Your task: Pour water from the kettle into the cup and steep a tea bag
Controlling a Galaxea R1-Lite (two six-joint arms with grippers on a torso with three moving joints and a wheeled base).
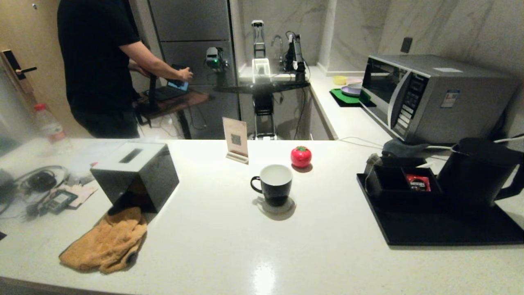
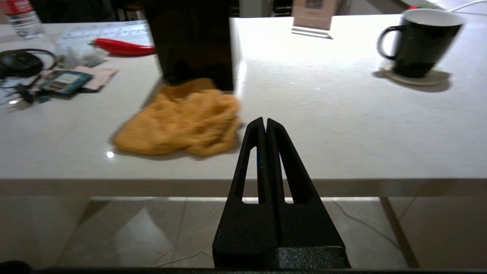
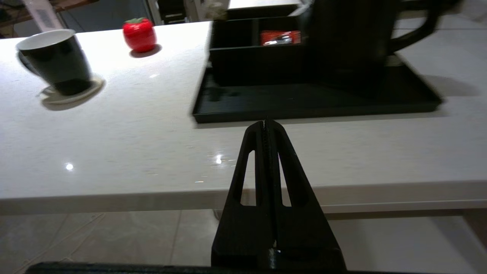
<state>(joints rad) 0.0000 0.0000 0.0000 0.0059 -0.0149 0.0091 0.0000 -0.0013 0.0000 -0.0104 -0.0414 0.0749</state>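
A: Left wrist view, nearest first: the left gripper point(image 2: 265, 122) hangs off the near edge of the counter point(image 2: 342, 125), fingers pressed together, holding nothing. Right gripper point(image 3: 267, 125) likewise, tips closed and empty, just short of the counter edge. Neither arm shows in the head view; both are moving.

B: Next out on the counter?

A: An orange cloth point(image 1: 104, 241) lies crumpled on the robot's left, partly under a black tissue box point(image 1: 137, 174). Near the middle stands the cup point(image 1: 273, 184) on a pale coaster point(image 1: 282, 207), handle toward the robot's left, inside white and apparently dry. The open mouth faces up, ready for pouring.

B: And the kettle?

A: On the right, the kettle point(image 1: 477, 174) sits at the back of a black tray point(image 1: 442, 229), handle pointing right, likely convenient for the right gripper. Beside it a black organiser point(image 1: 403, 184) holds a red sachet point(image 1: 418, 182). The tea bag cannot be made out with certainty.

B: Farther back?

A: A red tomato-shaped object point(image 1: 301, 156), a small card stand point(image 1: 236, 140), then a microwave point(image 1: 430, 96). A person point(image 1: 102, 65) works at a laptop beyond the counter. Judged: pouring not yet begun.
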